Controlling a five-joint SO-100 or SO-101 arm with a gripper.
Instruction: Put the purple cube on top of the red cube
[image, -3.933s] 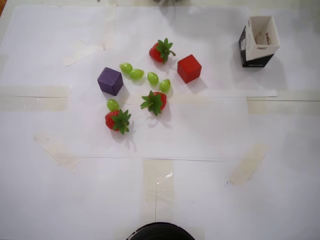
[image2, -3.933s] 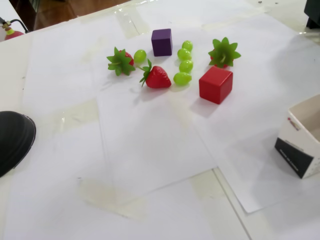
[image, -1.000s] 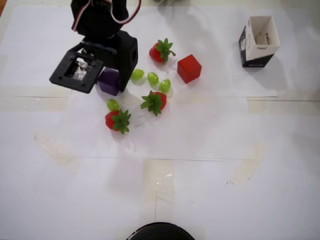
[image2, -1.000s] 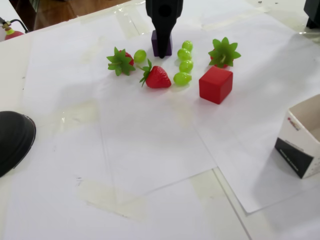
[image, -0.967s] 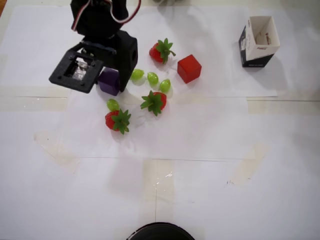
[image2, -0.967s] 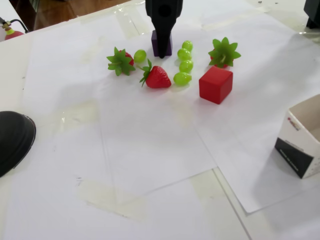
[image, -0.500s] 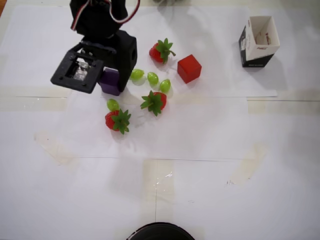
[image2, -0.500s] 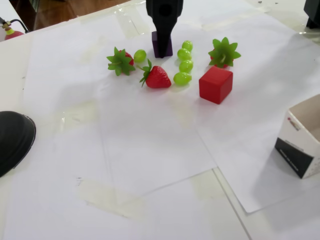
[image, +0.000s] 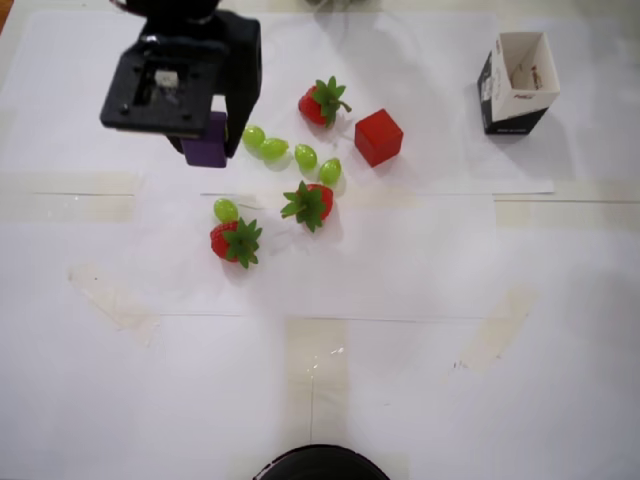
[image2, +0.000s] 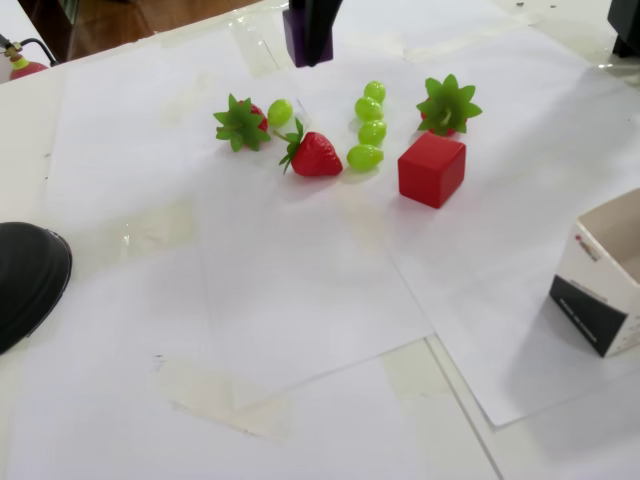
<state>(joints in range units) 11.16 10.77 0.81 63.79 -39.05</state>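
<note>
In both views the purple cube (image: 205, 152) (image2: 294, 38) hangs above the white paper, clear of the fruit below. My black gripper (image: 210, 140) (image2: 308, 45) is shut on it from above, and its body hides most of the cube in the overhead view. The red cube (image: 378, 137) (image2: 432, 168) rests on the paper, well to the right of the gripper in the overhead view, beside a strawberry and a row of grapes. Nothing lies on top of the red cube.
Three strawberries (image: 323, 102) (image: 309, 203) (image: 236, 240) and several green grapes (image: 272, 148) lie between the cubes. An open white-and-black carton (image: 518, 80) (image2: 605, 275) stands at the right. A black rounded object (image: 320, 463) (image2: 25, 280) sits at the table edge.
The gripper has risen with the purple cube in its grasp, lifting it off the paper. A grape the arm was hiding now shows. The red cube and strawberries have not moved.
</note>
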